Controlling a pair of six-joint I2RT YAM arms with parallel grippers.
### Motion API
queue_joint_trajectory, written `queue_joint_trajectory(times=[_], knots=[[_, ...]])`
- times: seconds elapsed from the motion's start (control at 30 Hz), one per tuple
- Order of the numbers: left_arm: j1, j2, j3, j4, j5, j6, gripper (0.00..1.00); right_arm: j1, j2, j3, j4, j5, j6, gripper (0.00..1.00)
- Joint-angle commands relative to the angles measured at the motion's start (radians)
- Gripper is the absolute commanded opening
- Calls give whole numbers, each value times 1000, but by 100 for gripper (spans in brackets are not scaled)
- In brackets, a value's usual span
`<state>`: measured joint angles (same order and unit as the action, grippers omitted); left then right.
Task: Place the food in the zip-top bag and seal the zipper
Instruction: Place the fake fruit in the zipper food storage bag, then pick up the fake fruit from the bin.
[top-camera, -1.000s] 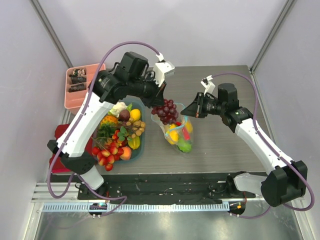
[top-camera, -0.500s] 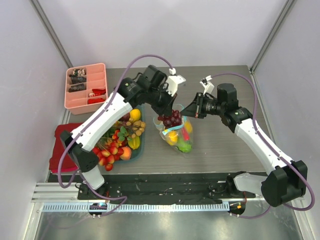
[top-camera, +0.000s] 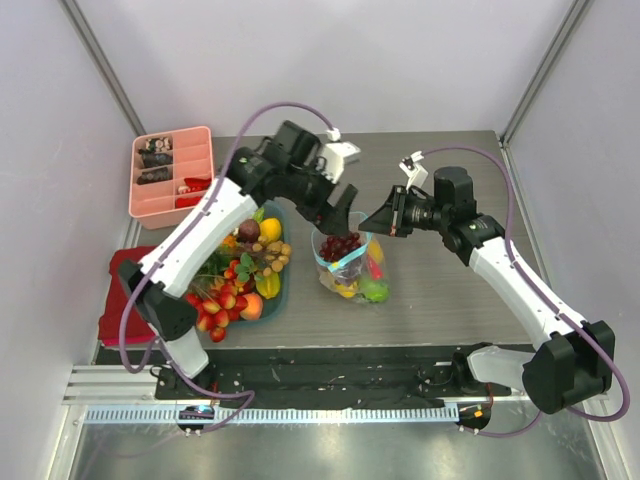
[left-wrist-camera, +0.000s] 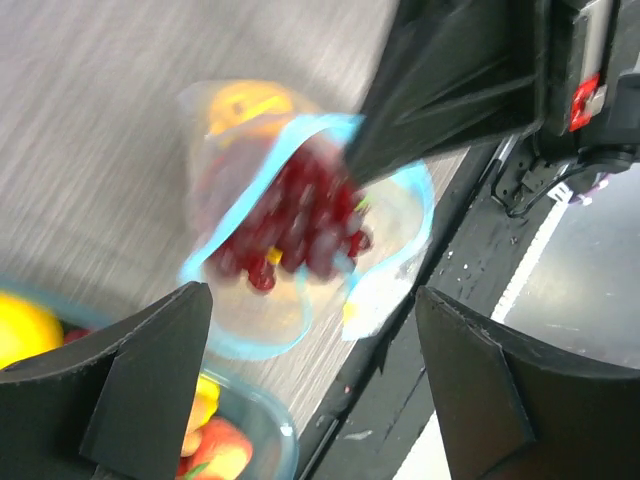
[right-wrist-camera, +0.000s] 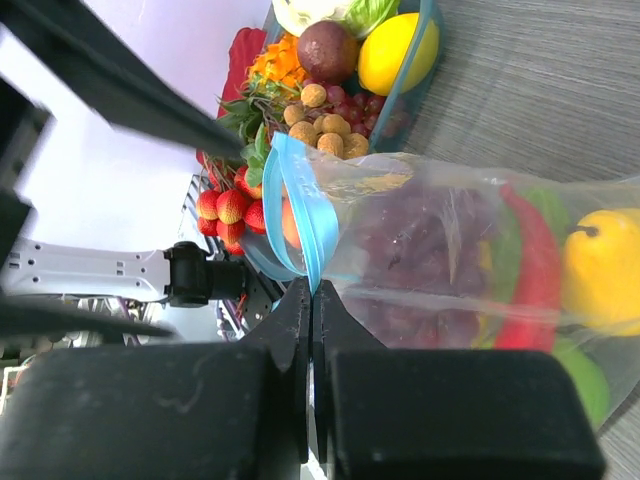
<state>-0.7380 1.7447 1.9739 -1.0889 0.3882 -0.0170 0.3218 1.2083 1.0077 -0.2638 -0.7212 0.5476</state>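
Note:
The clear zip-top bag stands mid-table with its mouth held open. My right gripper is shut on the teal-blue zipper at the mouth's right edge. Purple grapes lie inside the bag on top of a lemon, a red chili and green pieces. My left gripper hangs open just above the mouth with nothing between its fingers. The left wrist view looks down on the grapes inside the teal rim. More food fills the blue tub left of the bag.
A pink divided tray sits at the back left. A dark red cloth lies at the left edge, partly under my left arm. The black base rail runs along the near edge.
My left gripper brought the purple grapes over the bag, opened and let them drop in. The bag's mouth now holds them. The right gripper has kept its hold on the zipper.

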Motion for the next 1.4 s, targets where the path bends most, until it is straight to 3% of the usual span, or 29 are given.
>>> queue_joint_trajectory(times=[0.0,0.2,0.27,0.4,0.5,0.57,0.63,0.73,0.9,1.1,1.37], knots=[[113,-163,-64,-12,190,60,86,5,-44,26,34,-29,-12,1],[117,-387,-356,6,314,388,82,5,-49,35,35,-58,-23,1],[105,-465,-424,108,285,483,80,3,-47,29,41,-69,-25,1],[-7,-472,-484,123,186,695,77,5,-49,29,49,-87,-28,1],[15,-430,-478,156,147,604,67,3,-59,38,35,-92,-52,1],[38,-365,-419,89,91,473,66,3,-67,58,-12,-67,-81,1],[124,-327,-370,8,116,436,66,5,-79,65,-44,-28,-120,1],[219,-347,-440,9,33,393,70,5,-87,37,-61,-23,-129,1],[258,-378,-526,20,-121,566,85,3,-66,17,-32,-30,-100,1],[256,-300,-540,-6,-181,821,91,5,-52,22,-23,-32,-87,1],[238,-179,-552,24,-207,951,85,5,-30,26,-22,-34,-81,1]])
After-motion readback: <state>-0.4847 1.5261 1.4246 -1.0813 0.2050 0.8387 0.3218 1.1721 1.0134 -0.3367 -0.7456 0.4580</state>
